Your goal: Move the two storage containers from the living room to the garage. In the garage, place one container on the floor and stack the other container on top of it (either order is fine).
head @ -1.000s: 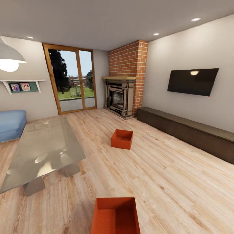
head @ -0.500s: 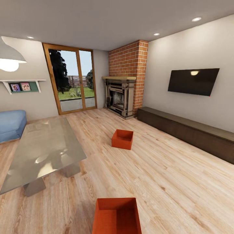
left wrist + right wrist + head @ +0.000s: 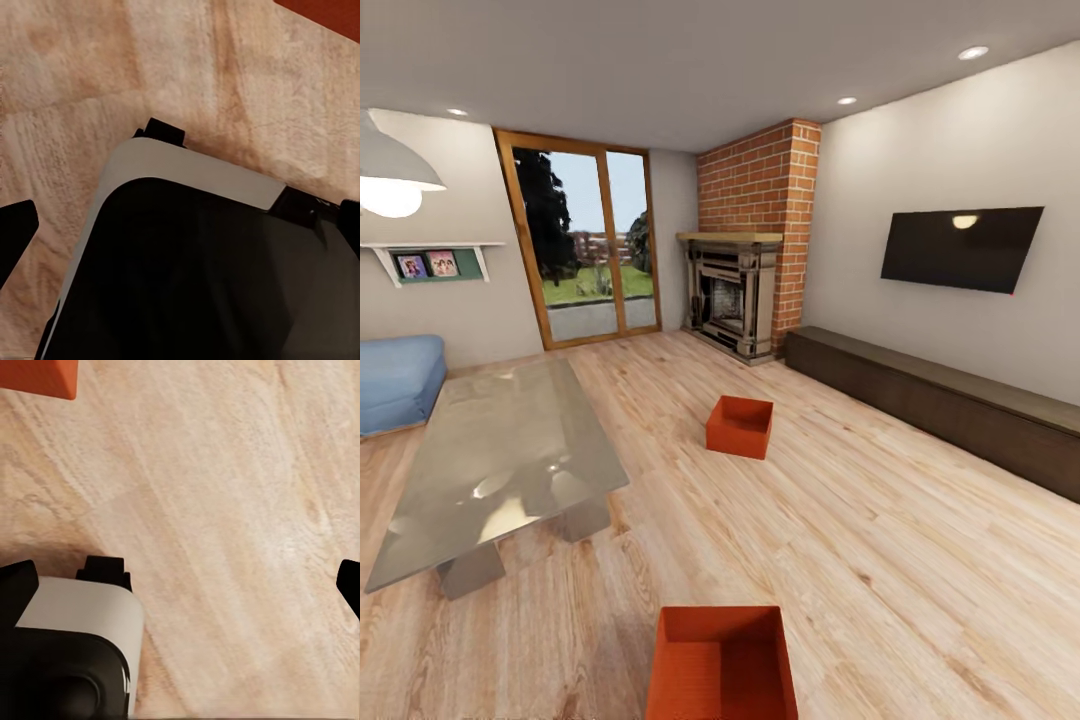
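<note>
One storage container (image 3: 721, 664) is seen at the head view's bottom centre, another (image 3: 740, 427) mid-frame on the wood-plank floor (image 3: 880, 560). Both end effectors' fingers are spread wide, holding nothing, apart from either container.

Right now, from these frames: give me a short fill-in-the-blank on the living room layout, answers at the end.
1. Both storage containers, the near one and the far one, rest on the light ____ floor.
2. The fireplace stands against a chimney of red ____.
3. The long low cabinet runs below the wall-mounted ____.
4. The glass table stands to the ____ of the far container in the head view.

Answers: wood-plank; brick; TV; left
</note>
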